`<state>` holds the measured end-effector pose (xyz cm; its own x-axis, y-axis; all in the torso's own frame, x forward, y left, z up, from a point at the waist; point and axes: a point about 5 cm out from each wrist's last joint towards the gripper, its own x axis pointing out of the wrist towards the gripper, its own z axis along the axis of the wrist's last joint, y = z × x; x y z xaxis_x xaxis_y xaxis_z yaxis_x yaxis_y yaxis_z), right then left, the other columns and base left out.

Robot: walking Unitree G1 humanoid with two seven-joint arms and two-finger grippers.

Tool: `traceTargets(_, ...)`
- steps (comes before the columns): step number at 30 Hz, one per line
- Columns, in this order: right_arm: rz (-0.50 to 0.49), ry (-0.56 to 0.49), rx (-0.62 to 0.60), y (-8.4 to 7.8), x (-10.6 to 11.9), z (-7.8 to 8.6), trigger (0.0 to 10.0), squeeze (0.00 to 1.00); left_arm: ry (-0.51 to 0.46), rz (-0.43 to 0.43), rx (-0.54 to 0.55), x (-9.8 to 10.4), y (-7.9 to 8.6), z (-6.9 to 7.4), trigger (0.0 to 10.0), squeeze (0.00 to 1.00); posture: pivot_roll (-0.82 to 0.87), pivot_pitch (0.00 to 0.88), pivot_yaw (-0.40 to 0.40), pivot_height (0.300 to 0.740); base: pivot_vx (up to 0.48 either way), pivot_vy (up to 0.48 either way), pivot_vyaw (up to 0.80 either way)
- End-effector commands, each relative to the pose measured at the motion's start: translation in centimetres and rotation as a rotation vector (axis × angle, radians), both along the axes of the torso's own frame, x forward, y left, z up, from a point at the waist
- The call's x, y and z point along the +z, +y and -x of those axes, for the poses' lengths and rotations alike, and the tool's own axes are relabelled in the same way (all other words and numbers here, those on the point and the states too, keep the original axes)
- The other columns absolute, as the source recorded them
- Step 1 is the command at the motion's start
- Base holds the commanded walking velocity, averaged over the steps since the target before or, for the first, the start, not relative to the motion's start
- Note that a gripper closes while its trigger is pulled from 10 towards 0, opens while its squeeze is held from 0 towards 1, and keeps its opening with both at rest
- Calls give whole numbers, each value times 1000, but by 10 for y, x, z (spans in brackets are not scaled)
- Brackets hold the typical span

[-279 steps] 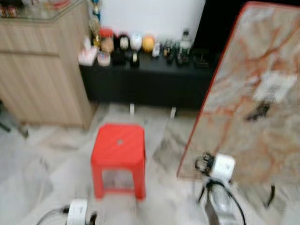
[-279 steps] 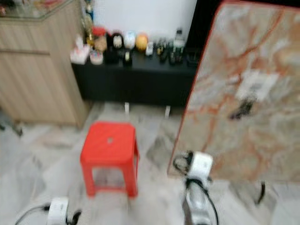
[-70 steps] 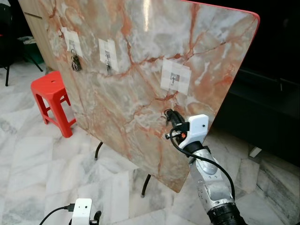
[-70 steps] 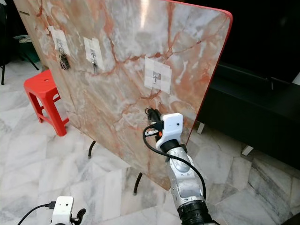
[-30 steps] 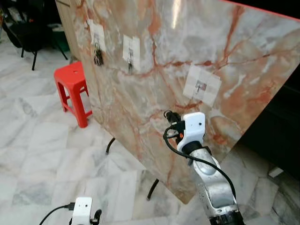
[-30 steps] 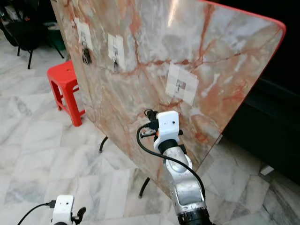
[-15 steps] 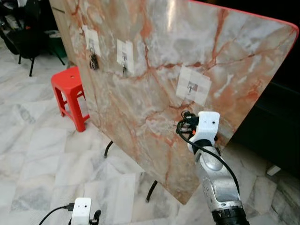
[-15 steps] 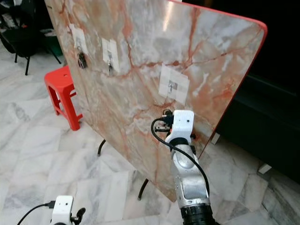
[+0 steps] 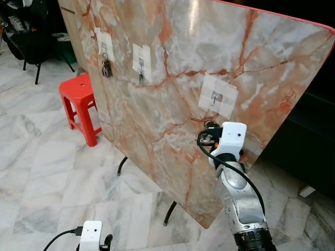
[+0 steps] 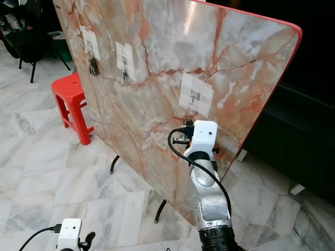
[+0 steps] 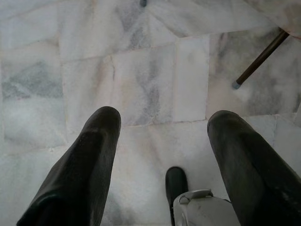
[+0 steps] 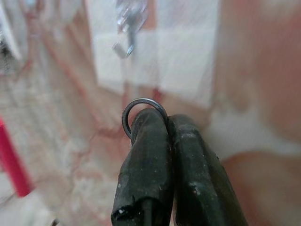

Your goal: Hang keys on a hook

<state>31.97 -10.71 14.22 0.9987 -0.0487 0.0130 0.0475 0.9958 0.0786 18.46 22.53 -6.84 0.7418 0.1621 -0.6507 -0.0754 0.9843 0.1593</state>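
**Three hooks on the slab, one key ring about to go on**

Three adhesive hooks sit on the tilted marble slab. Taking the slab as the landmark: the hook nearest its far upper corner already carries a bunch of keys, the middle hook appears to hold something small, too small to name, and the hook nearest the robot is bare.

The right gripper is raised against the slab face just below that bare hook, its two black fingers pressed together on a thin metal key ring whose loop stands up past the fingertips. Any keys on the ring are hidden.

The carry looks finished; what remains, by my reading, is lifting the loop over the hook's tip and letting go.

The left gripper hangs idle over the marble floor, fingers spread and holding nothing. A red stool stands beyond the slab's far edge.
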Motion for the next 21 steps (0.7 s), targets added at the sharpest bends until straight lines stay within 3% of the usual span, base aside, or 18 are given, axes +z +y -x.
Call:
traceTargets(1,3,-49,-10,0,12,-2,10000,0,20,2,-7,-3,-2,3,10000,0,4,22,-43,732,0,0,0)
traceTargets(21,-19,-94,-10,16,32,-9,10000,0,21,5,-1,-3,0,4,10000,0,-4,25,-46,732,0,0,0)
